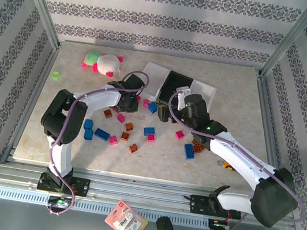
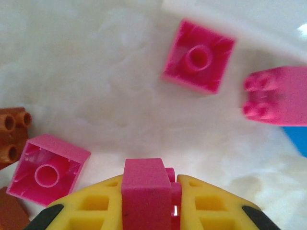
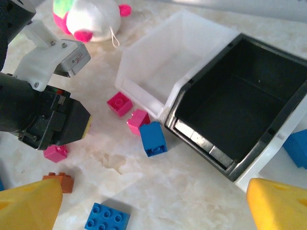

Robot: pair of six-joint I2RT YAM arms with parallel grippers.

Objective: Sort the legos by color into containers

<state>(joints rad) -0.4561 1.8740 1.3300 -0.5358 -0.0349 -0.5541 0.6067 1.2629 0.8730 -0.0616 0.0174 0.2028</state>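
The left claw (image 2: 149,211) is gripping a pink brick (image 2: 146,184) between its yellow pads (image 2: 81,199), low over the table (image 2: 120,96). The brick is sitting square and deep in the jaws, so the hold is looking sound. Loose pink bricks (image 2: 197,56) are lying close around it and a brown one (image 2: 12,129) just beside, so lifting straight up before moving sideways is looking wise. The white tray (image 3: 144,67) is standing near, touching the black tray (image 3: 201,139). Which tray is taking pink I cannot tell. Clearing the wall and releasing low should be preventing a bounce. The right claw (image 3: 154,203) is hanging wide and empty by the black tray, so the left arm should be passing clear of it.
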